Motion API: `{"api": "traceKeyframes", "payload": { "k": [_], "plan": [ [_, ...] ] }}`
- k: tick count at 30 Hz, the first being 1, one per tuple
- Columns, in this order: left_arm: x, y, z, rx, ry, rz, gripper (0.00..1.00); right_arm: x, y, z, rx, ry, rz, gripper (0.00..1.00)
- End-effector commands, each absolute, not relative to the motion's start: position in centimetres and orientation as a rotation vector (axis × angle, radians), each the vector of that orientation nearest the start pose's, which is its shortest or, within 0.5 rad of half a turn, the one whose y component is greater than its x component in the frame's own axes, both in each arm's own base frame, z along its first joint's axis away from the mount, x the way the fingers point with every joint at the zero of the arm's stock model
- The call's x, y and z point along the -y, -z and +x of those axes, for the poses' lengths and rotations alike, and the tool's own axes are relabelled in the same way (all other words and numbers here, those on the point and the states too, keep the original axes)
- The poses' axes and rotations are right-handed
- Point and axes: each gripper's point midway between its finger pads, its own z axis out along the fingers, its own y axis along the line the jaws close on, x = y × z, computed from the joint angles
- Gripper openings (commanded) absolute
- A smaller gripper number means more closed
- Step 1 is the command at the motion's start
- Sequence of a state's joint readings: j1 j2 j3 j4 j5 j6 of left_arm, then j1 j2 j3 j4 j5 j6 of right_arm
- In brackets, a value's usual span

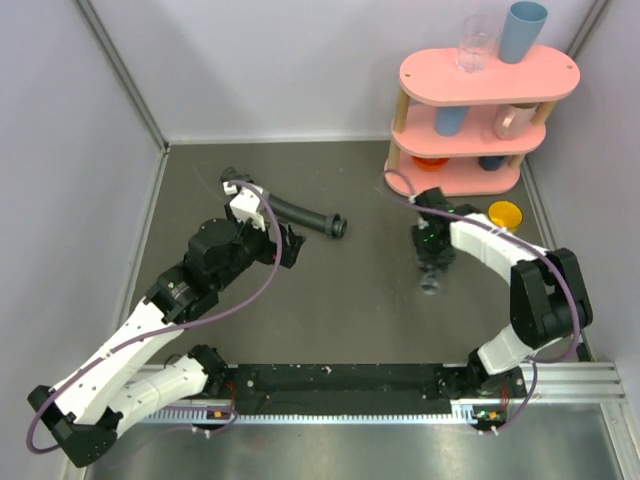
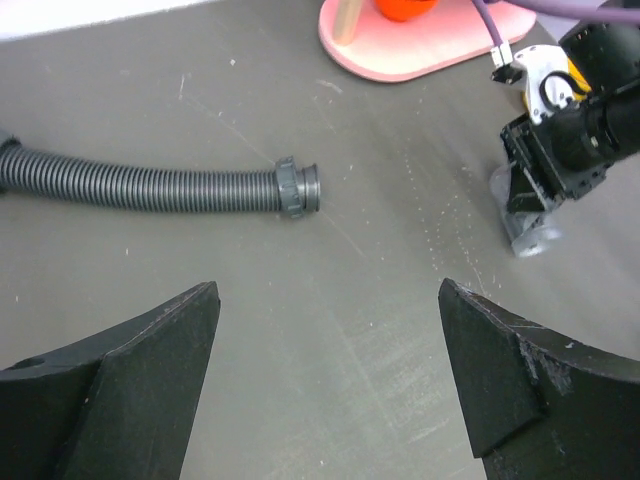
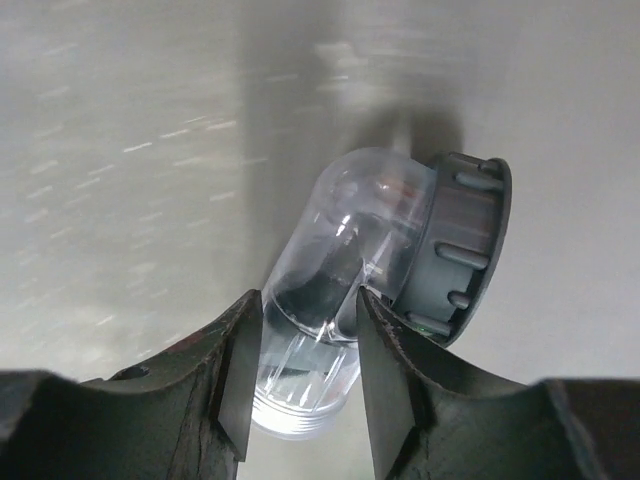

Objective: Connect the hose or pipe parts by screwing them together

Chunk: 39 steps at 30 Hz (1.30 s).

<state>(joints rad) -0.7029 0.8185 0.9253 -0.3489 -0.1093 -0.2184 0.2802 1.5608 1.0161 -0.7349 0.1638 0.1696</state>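
Observation:
The black ribbed hose (image 1: 295,212) lies on the grey table, its cuffed end (image 2: 298,188) pointing right. My left gripper (image 2: 328,290) hovers open just in front of the hose, with nothing between its fingers. The elbow fitting (image 3: 350,230) is clear plastic with a grey ring nut (image 3: 465,245). My right gripper (image 3: 308,300) has its pads pressed on both sides of the clear body, below the nut. In the top view that gripper (image 1: 432,262) points down at the fitting (image 1: 431,281) right of the table's middle, well apart from the hose end.
A pink three-tier stand (image 1: 480,100) with cups and a glass stands at the back right. A yellow cup stands beside the right arm. Grey walls close in the left, back and right sides. A black rail (image 1: 340,385) runs along the near edge.

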Motion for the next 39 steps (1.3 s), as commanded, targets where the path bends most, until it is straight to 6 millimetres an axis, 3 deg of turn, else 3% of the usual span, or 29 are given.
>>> {"api": "traceKeyframes", "payload": {
  "k": [1, 3, 6, 7, 10, 12, 16, 18, 22, 29, 34, 39],
  "plan": [
    [18.0, -28.5, 24.4, -1.884, 0.55, 0.184, 0.95, -14.9, -6.3, 28.6, -2.733, -0.113, -0.295, 0.4],
    [17.8, -27.5, 23.9, -1.932, 0.565, 0.141, 0.94, -18.5, -6.3, 27.8, -2.695, -0.172, -0.4, 0.38],
    [17.1, -26.1, 23.0, -1.986, 0.565, 0.106, 0.93, -22.4, -5.7, 27.4, -2.666, -0.241, -0.445, 0.36],
    [16.8, -25.3, 22.7, -2.016, 0.553, 0.096, 0.93, -24.4, -5.1, 26.2, -2.658, -0.252, -0.535, 0.35],
    [16.2, -24.8, 21.8, -2.045, 0.57, 0.064, 0.93, -27.6, -4.9, 24.8, -2.603, -0.263, -0.675, 0.37],
    [16.1, -24.6, 21.4, -2.055, 0.584, 0.053, 0.93, -28.4, -4.7, 24.4, -2.588, -0.249, -0.712, 0.41],
    [15.9, -23.3, 20.8, -2.091, 0.588, 0.046, 0.93, -28.0, -4.9, 23.8, -2.578, -0.253, -0.694, 0.58],
    [15.9, -22.8, 20.6, -2.104, 0.597, 0.04, 0.93, -27.9, -6.0, 23.5, -2.55, -0.292, -0.677, 0.63],
    [16.2, -22.7, 20.5, -2.109, 0.618, 0.04, 0.93, -27.8, -6.3, 22.0, -2.544, -0.393, -0.638, 0.77],
    [16.2, -22.5, 20.8, -2.12, 0.618, 0.037, 0.93, -26.8, -6.8, 21.0, -2.549, -0.364, -0.507, 0.78],
    [16.2, -22.2, 20.7, -2.131, 0.619, 0.041, 0.93, -26.0, -10.1, 21.7, -2.502, -0.322, -0.356, 0.77],
    [16.2, -22.0, 20.7, -2.136, 0.623, 0.045, 0.93, -24.6, -11.6, 21.6, -2.529, -0.267, -0.151, 0.77]
  ]
}}
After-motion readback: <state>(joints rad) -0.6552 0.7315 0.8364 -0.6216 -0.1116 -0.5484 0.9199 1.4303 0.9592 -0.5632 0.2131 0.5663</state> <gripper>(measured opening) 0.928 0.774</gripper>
